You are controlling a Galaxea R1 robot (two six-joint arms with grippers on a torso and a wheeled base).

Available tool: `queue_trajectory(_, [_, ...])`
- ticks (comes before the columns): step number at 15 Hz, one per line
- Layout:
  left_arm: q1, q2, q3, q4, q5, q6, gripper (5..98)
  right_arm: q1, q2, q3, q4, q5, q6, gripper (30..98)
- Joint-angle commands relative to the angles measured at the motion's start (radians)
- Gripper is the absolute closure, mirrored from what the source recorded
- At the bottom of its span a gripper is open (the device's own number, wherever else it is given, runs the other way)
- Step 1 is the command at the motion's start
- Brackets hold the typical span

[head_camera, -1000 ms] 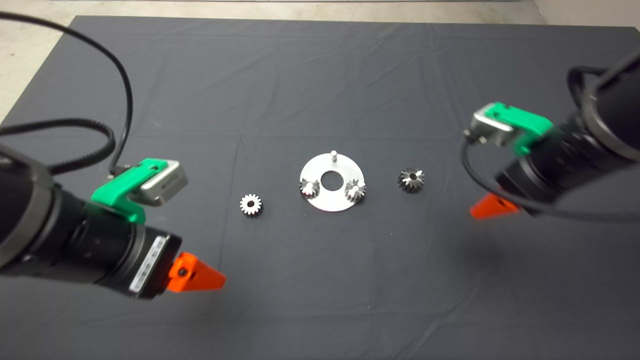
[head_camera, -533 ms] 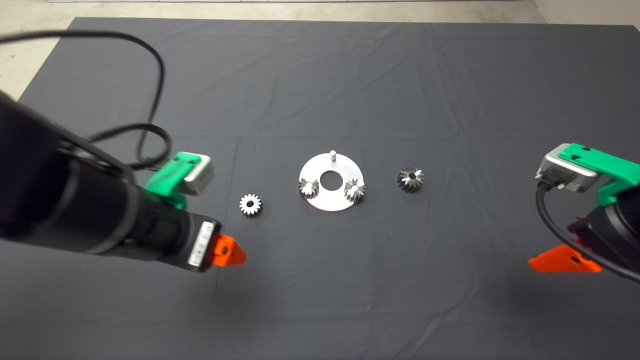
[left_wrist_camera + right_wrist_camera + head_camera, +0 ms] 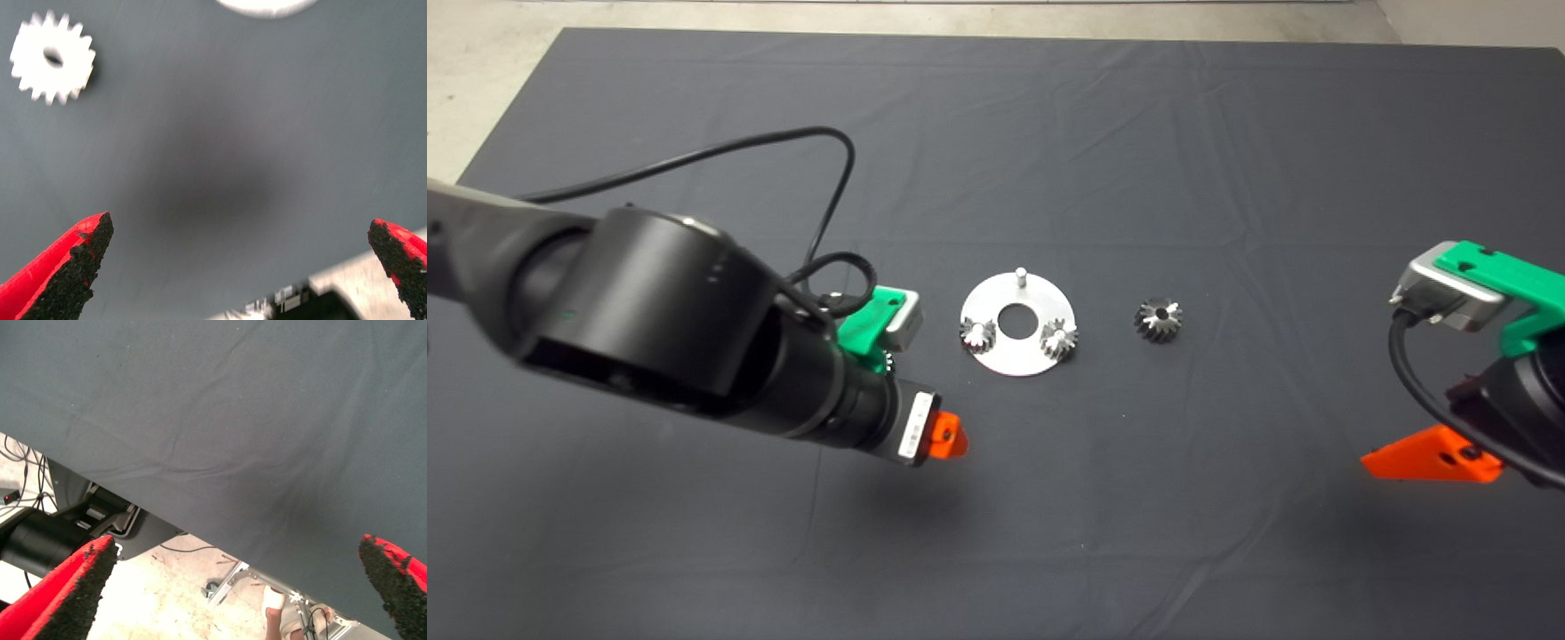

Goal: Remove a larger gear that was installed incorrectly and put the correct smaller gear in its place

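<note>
Leftmost, the left claw (image 3: 240, 267), fingers spread, hovers over the mat (image 3: 1049, 133); its arm hides the small gear (image 3: 52, 57), seen only by its wrist camera, just ahead. Beyond lie the disc (image 3: 1018, 324), the large gear (image 3: 1159, 320), and the right claw (image 3: 240, 587), spread and parked.

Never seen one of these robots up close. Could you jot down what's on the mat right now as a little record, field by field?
Disc: round metal plate mid-mat, two small gears on pegs, one peg bare
Larger gear: loose on the mat, right of the plate
Smaller gear: loose, left of the plate, hidden under the arm from above
Left gripper: open, near the smaller gear
Right gripper: open, at the mat's right edge
</note>
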Motion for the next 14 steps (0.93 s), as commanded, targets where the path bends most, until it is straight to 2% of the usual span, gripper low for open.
queue_trajectory(1, [0.052,0.02,-0.1,0.131,0.015,0.011,5.5,0.019,-0.001,0.003,0.027,0.001,0.009,32.3])
queue_trajectory(2, [0.053,0.018,-0.106,0.133,0.017,0.016,5.5,0.022,0.0,0.004,0.027,0.003,0.007,32.3])
queue_trajectory(3, [0.055,0.018,-0.108,0.136,0.035,0.019,5.5,0.024,0.002,0.006,0.027,0.003,0.002,31.7])
queue_trajectory(5, [0.063,0.03,-0.112,0.18,0.103,0.019,5.5,0.024,-0.001,0.003,0.025,0.003,-0.001,31.6])
queue_trajectory(6, [0.065,0.03,-0.115,0.197,0.127,0.02,5.5,0.024,0.002,0.005,0.025,0.003,-0.005,31.6])
queue_trajectory(7, [0.077,0.026,-0.129,0.202,0.142,0.026,5.5,0.024,0.008,0.009,0.026,0.003,-0.007,31.6])
queue_trajectory(9, [0.094,0.018,-0.142,0.204,0.144,0.065,5.5,0.032,0.0,0.007,0.027,0.001,-0.005,31.6])
queue_trajectory(14, [0.143,-0.027,-0.14,0.258,0.149,0.074,5.5,0.041,0.002,0.012,0.028,0.001,0.001,31.6])
